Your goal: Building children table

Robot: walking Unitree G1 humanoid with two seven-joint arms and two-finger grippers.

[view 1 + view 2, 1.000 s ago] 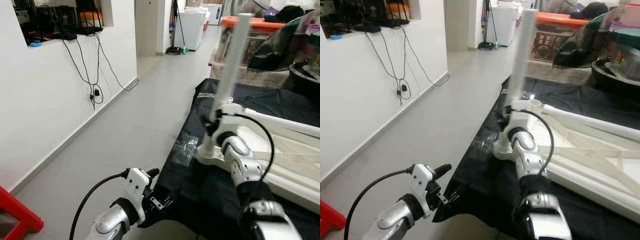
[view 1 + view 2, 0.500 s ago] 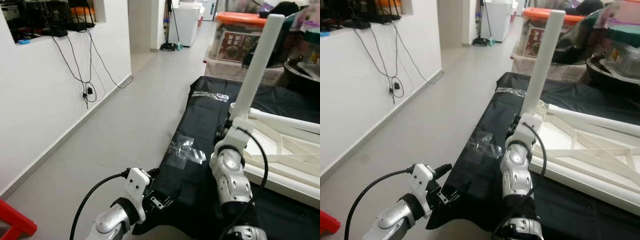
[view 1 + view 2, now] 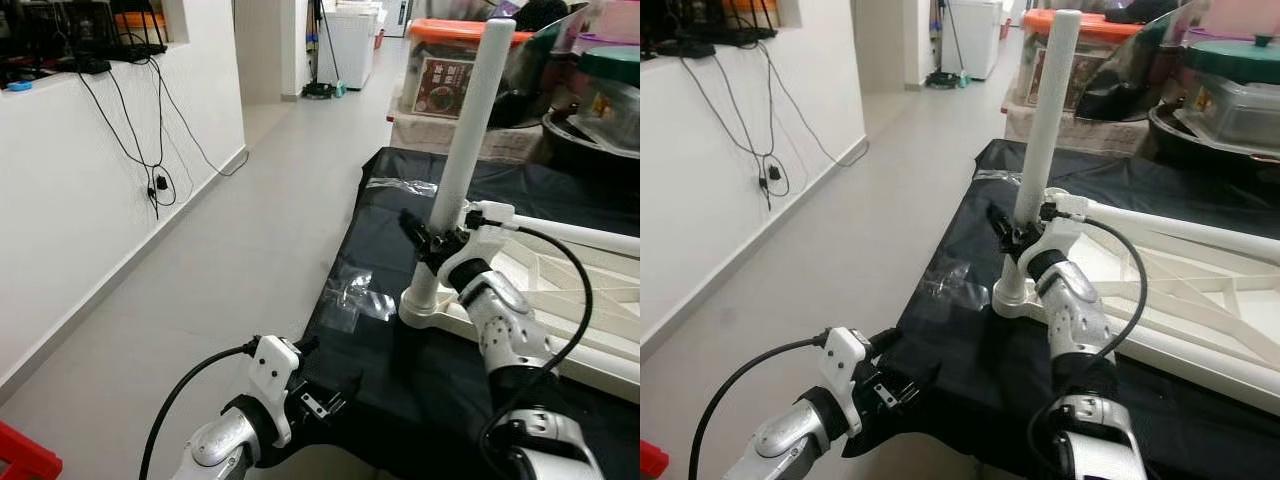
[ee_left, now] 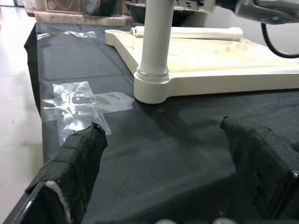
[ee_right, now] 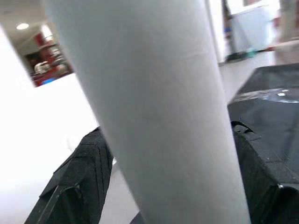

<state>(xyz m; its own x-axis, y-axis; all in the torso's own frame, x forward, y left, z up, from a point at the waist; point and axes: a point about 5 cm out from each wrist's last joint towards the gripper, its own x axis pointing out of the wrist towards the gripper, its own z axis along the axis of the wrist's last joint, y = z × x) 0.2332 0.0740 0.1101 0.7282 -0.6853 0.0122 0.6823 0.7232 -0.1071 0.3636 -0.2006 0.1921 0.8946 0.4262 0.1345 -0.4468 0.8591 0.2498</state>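
One white table leg (image 3: 466,150) upright, slightly tilted, seated in corner socket of inverted white table frame (image 3: 560,320) on black cloth (image 3: 390,360). Right gripper (image 3: 428,243) open around lower leg just above socket, fingers (image 5: 79,182) either side. Left gripper (image 4: 173,172) low at near cloth edge, spread wide, holding nothing. Clear tape patch (image 4: 81,105) on cloth just beside leg base.

Right gripper (image 3: 428,238) open around leg, arm raised; left gripper (image 4: 168,154) spread, low.
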